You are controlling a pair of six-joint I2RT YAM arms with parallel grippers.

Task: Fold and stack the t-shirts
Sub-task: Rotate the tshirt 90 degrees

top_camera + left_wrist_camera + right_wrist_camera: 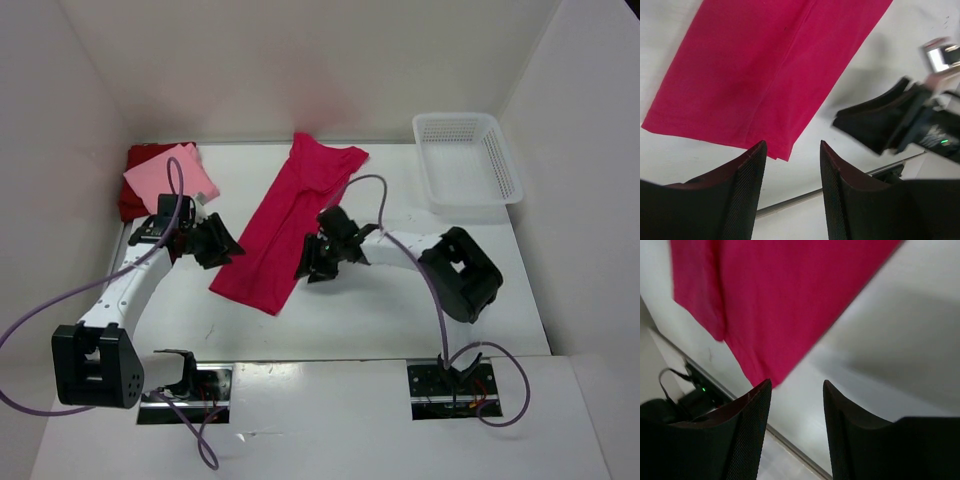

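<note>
White worktop (400, 320) seen from above. Centre: crimson-magenta t-shirt (290, 215), folded lengthwise into a long diagonal strip, prob. awaiting its cross fold. Upper right: white lattice basket (505, 165). Upper left: folded pink t-shirt (170, 178) atop dark red t-shirt (140, 157), the stack so far. L arm (135, 285) & R arm (410, 245) flank the strip's lower end. Both jaws are moderately wide, holding nothing, likely placed to grip its edges.

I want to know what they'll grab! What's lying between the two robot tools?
The bright crimson t-shirt lies stretched out between the left tool and the right tool, both open. The top view shows it best.
</note>
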